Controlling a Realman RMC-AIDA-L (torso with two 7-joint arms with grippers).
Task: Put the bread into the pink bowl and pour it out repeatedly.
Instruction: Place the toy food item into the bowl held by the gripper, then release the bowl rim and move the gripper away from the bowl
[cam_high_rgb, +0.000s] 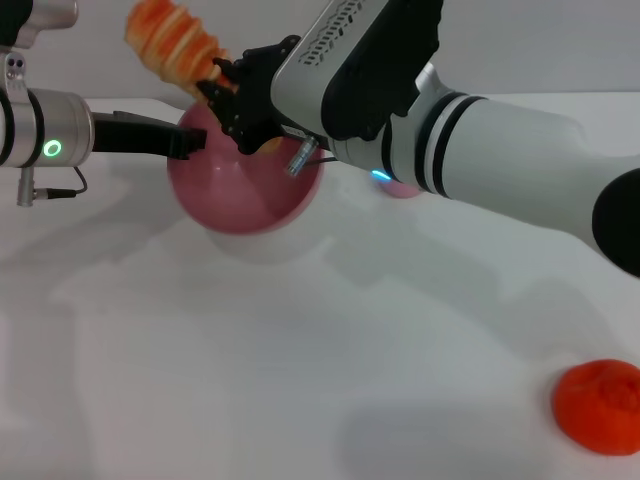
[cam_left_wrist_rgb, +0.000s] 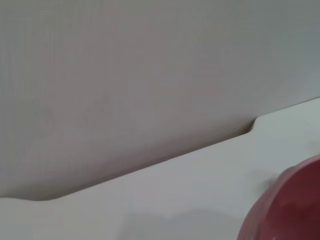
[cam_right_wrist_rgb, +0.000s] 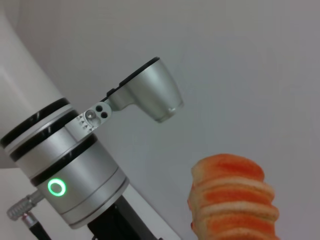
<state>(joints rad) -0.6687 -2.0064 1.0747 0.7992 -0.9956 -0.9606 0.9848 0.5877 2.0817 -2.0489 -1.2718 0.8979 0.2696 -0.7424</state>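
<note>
Holding the bread high above the far left part of the table, your right gripper clamps its lower end only, so watch it: the loaf sticks up and tilts away from the jaws, and a loosened grip would, I judge, drop it into the pink bowl. The bowl sits tilted below, with your left gripper at its rim; those jaws are closed on the rim, and a slip there could roll the bowl. Count one loaf, one pink bowl, one flat orange-red round thing near the near right corner, and one small pink item mostly hidden behind the right arm.
</note>
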